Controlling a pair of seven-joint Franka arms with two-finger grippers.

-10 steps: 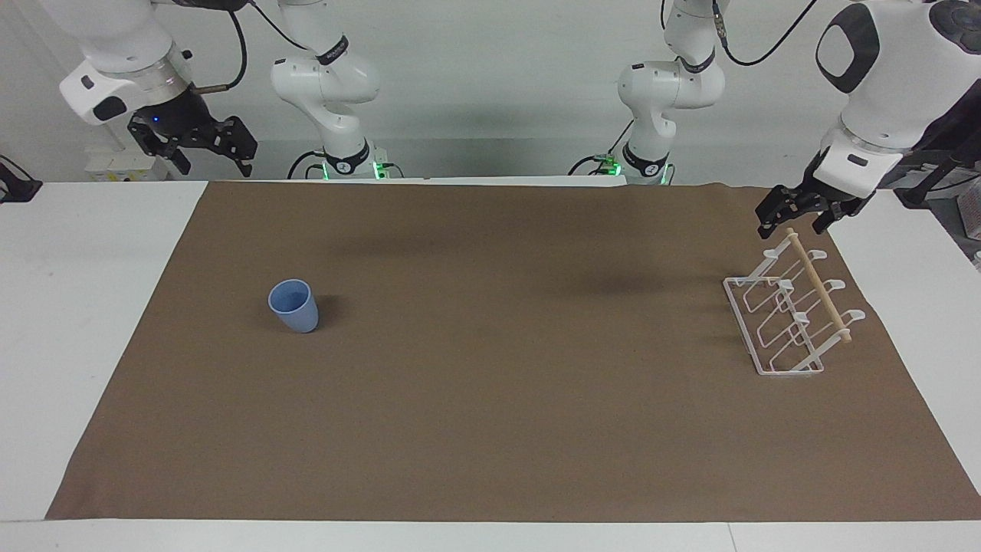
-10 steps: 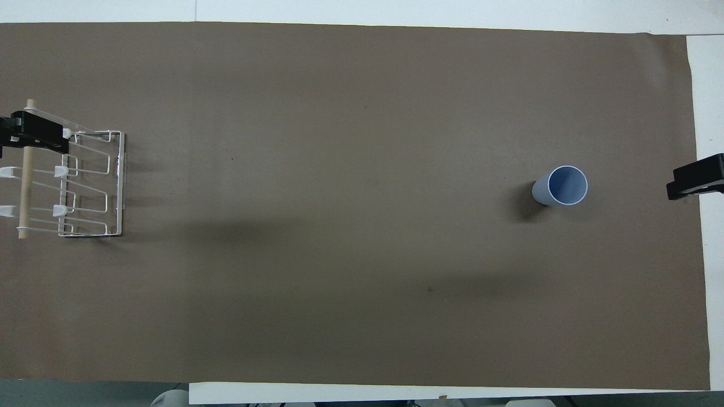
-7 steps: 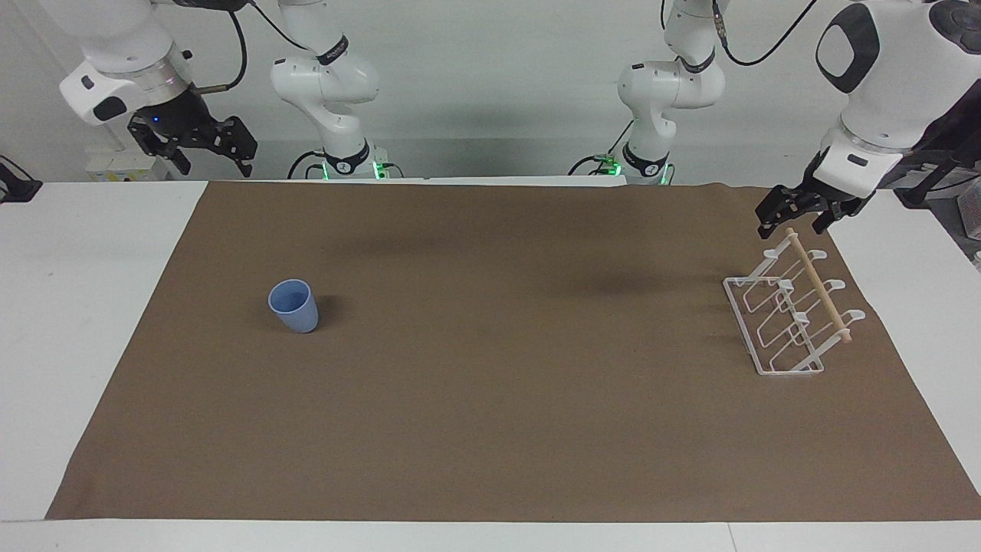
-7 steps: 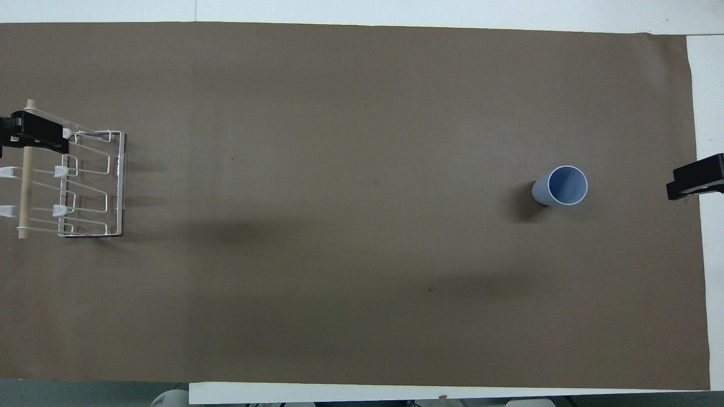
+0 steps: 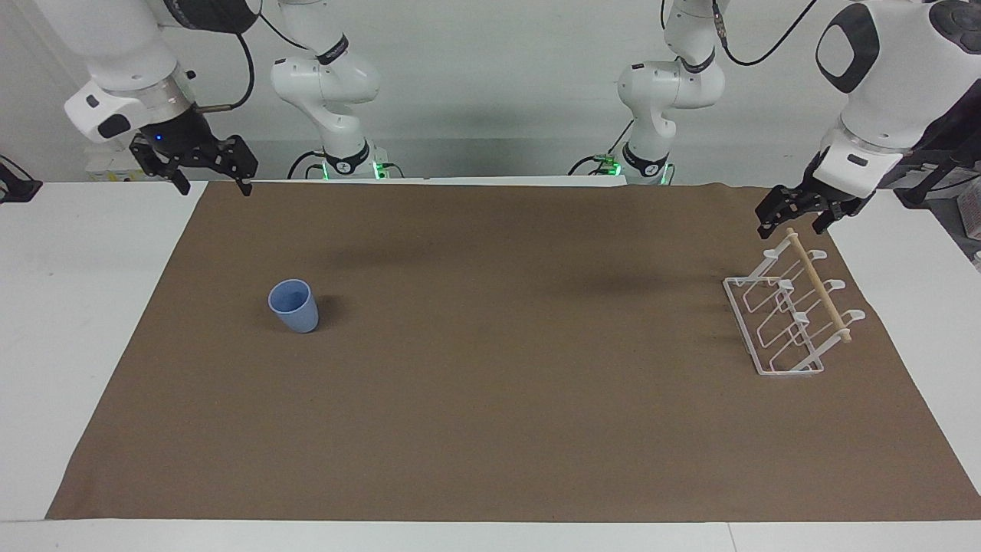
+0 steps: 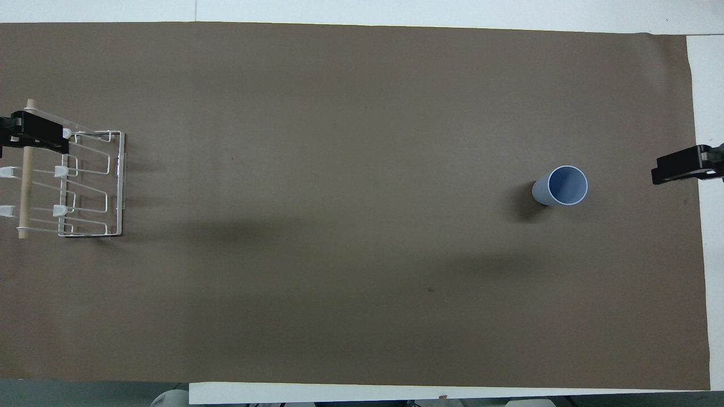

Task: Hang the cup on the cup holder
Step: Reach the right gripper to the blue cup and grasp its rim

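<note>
The light-blue cup [image 5: 294,305] stands upright, mouth up, on the brown cloth toward the right arm's end; it also shows in the overhead view [image 6: 561,185]. The white wire cup holder [image 5: 742,314] with its wooden dowel [image 5: 818,285] stands at the left arm's end, and shows in the overhead view [image 6: 120,181]. My right gripper [image 5: 212,186] [image 6: 679,168] is open and empty, up in the air over the cloth's edge, apart from the cup. My left gripper [image 5: 793,224] is open and hovers well above the holder.
The brown cloth [image 5: 490,422] covers most of the white table [image 5: 69,307]. White table strips lie bare at both ends. Both arm bases stand at the robots' edge of the table.
My right gripper has come lower and a little in over the cloth's edge, toward the cup. The left gripper, cup and holder have not moved.
</note>
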